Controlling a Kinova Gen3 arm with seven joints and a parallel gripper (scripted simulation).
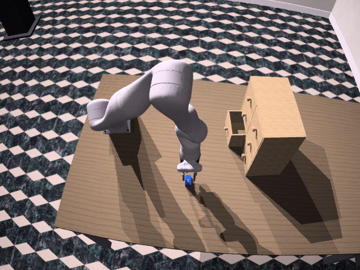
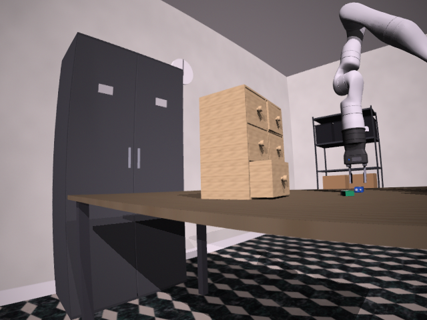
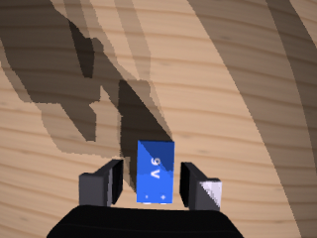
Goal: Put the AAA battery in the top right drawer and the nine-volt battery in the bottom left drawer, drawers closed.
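Note:
The blue nine-volt battery [image 1: 188, 181] [image 2: 359, 189] [image 3: 156, 171] lies on the table, its terminals towards the gripper's body in the wrist view. My gripper [image 1: 189, 179] [image 2: 357, 182] [image 3: 151, 177] is open and empty just above it, one finger out to each side, not touching it. The small chest [image 1: 276, 107] [image 2: 224, 145] stands upright. Its bottom-row left drawer [image 1: 237, 140] [image 2: 261, 179] is pulled out and level. The top-row right drawer [image 1: 258, 136] [image 2: 272, 111] looks pushed in. I cannot make out the AAA battery in any view.
A small green block [image 2: 347, 193] lies on the table near the nine-volt battery; the top view does not show it. The pulled-out drawer juts from the chest towards the arm's side. The remaining drawers look shut. The table's edge [image 1: 130, 244] runs along the bottom of the top view.

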